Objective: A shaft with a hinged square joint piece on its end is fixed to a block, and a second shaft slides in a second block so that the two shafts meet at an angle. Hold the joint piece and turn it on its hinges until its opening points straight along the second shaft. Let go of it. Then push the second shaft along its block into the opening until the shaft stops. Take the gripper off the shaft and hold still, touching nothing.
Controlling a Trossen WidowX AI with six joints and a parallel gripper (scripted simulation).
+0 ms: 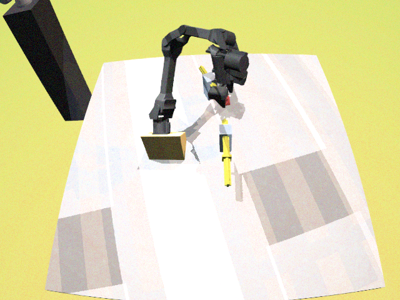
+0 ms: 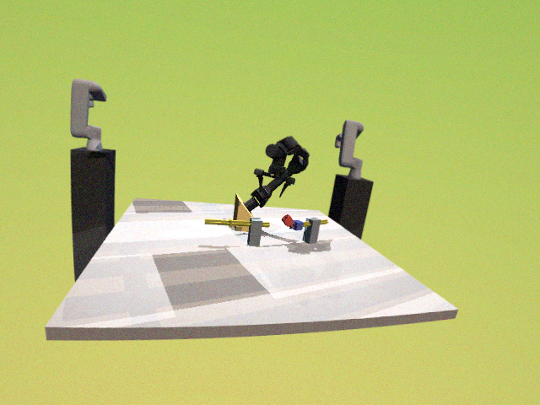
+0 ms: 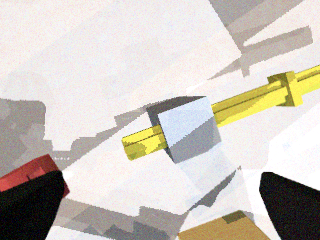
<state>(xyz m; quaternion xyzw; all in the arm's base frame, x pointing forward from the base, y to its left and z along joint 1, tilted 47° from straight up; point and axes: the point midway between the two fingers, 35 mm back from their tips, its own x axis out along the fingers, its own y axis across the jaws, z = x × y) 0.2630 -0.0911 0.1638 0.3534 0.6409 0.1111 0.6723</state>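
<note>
Just beyond the second shaft's block (image 1: 225, 129) (image 2: 254, 231) (image 3: 187, 125), the red joint piece (image 1: 227, 100) (image 2: 287, 220) (image 3: 37, 172) sits beneath the gripper (image 1: 227, 97) (image 2: 282, 183) (image 3: 164, 182), off toward one finger; jaws are wide open, empty, so probably centre first.

A place like a robot lab or a test bench, not a home.
The sign is one black robot arm (image 1: 167, 75) (image 2: 275, 185), fixed at a wedge-shaped tan base (image 1: 164, 147) (image 2: 240, 214) on a broad pale table (image 1: 180, 225) (image 2: 305, 305). Two dark pedestals (image 1: 48, 58) (image 2: 93, 204) carry grey jointed devices (image 2: 79, 109), one on each, and they stand by the table. Small grey blocks (image 1: 225, 129) (image 2: 255, 231) (image 3: 187, 125) hold yellow shafts (image 1: 227, 170) (image 2: 218, 221) (image 3: 245, 106), like a test setup. Around the table is only plain yellow-green colour.
</note>
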